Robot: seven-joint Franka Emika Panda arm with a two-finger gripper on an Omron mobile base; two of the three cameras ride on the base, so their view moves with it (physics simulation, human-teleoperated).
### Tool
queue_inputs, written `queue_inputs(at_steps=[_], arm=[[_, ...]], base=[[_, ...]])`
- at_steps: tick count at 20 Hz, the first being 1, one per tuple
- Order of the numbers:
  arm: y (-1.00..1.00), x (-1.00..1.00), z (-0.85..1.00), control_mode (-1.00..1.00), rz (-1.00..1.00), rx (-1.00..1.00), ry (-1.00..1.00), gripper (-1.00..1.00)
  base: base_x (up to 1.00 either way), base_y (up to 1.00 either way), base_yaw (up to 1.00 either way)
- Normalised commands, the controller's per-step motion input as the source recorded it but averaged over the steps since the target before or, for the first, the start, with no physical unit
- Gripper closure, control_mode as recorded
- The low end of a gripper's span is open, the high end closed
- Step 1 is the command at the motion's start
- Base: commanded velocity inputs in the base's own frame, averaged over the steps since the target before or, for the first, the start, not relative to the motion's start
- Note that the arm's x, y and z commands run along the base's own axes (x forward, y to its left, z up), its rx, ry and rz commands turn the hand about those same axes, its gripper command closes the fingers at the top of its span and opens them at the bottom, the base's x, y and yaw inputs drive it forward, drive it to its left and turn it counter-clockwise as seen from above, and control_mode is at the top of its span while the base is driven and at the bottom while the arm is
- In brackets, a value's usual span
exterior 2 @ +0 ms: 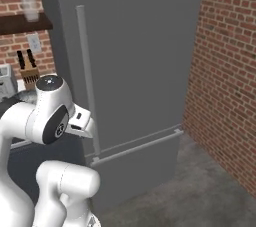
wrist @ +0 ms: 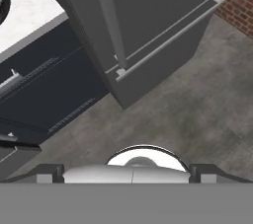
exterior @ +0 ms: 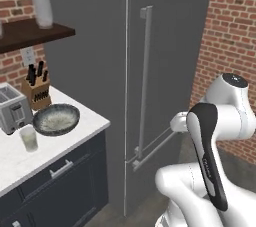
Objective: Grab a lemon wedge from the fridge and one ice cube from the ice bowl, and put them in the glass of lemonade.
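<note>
The fridge (exterior: 165, 71) is the tallest body in the scene, a dark grey block against the brick wall (exterior: 235, 26), its door shut, so the lemon wedge cannot be located from here and is presumably behind the door; the long pale handle (exterior: 145, 81) runs vertically down the door, its long axis upright, with a second, horizontal bar (exterior 2: 137, 146) along the drawer below it. The white counter (exterior: 65, 141) stands to the left of the fridge over dark cabinets (exterior: 55, 186); a dark shelf (exterior: 30, 33) above it carries a frosted jar (exterior: 42, 6). On the counter, in descending size: the ice bowl (exterior: 56, 119), wide and dark with speckled contents, lies nearest the fridge; the silver toaster (exterior: 12, 108) and the knife block (exterior: 37, 91) stand behind it; the glass of lemonade (exterior: 29, 138) stands just in front of the bowl, slightly to its left, apart from it. The arm's wrist (exterior 2: 80, 121) is raised just beside the vertical handle, near its lower end; in the hand view the camera looks down at the handle's foot and the floor; the fingers are spread open. Judged from this, opening the door is the step in hand; the grasp calls for fingers set across the upright bar, which lies ahead of the wrist and slightly to its left.
</note>
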Motion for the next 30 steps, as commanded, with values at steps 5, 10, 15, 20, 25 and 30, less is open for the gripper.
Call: queue_inputs(at_steps=[5,10,15,20,25,30], arm=[[0.0,0.0,0.0,1.0,0.0,0.0,0.0,-1.0],[0.0,0.0,0.0,1.0,0.0,0.0,0.0,-1.0],[0.0,0.0,0.0,1.0,0.0,0.0,0.0,-1.0],[0.0,0.0,0.0,1.0,0.0,0.0,0.0,-1.0],[0.0,0.0,0.0,1.0,0.0,0.0,0.0,-1.0],[0.0,0.0,0.0,1.0,0.0,0.0,0.0,-1.0]], base=[[0.23,0.25,-0.1],[-0.14,0.06,0.01],[-0.13,0.0,0.05],[0.0,0.0,0.0],[0.0,0.0,0.0],[0.0,0.0,0.05]])
